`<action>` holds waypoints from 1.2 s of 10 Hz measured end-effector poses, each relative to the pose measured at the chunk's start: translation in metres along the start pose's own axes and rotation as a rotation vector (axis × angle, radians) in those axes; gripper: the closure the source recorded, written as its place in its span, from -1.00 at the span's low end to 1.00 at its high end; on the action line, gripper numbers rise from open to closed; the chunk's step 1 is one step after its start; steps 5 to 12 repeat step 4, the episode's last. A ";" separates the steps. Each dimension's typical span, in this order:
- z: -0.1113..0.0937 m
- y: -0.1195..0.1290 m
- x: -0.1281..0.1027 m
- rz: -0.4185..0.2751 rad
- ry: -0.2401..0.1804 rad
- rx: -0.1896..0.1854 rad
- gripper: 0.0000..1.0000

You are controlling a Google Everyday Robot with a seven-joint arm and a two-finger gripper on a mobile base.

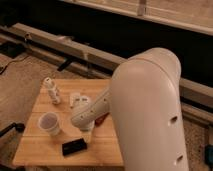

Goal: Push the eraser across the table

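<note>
Hand (pixel 86 125) sits over mid-worktop, low, at the end of the white forearm coming from the big arm housing on the right; cannot tell whether it is released or clenched. Left to right on the worktop (pixel 35 150): white cup (pixel 49 123) near the left edge, a small white bottle (pixel 51 90) toward the far-left corner, the eraser (pixel 74 146) close to the near edge, a small cream block (pixel 76 98) behind the hand, a reddish-brown object (pixel 101 119) partly hidden just right of it. Eraser lies just nearward and slightly left of the hand, touching it, long axis roughly left-right and slightly tilted. Likely the push needs the hand kept against the eraser.
</note>
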 end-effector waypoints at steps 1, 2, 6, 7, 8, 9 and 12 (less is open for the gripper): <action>-0.003 0.001 -0.002 0.008 0.000 -0.029 -0.60; -0.004 0.002 -0.003 0.017 0.001 -0.050 -0.60; -0.005 0.002 -0.003 0.021 0.001 -0.063 -0.60; -0.005 0.002 -0.003 0.021 0.001 -0.063 -0.60; -0.005 0.002 -0.003 0.021 0.001 -0.063 -0.60; -0.005 0.002 -0.003 0.021 0.001 -0.063 -0.60; -0.005 0.002 -0.003 0.021 0.001 -0.063 -0.60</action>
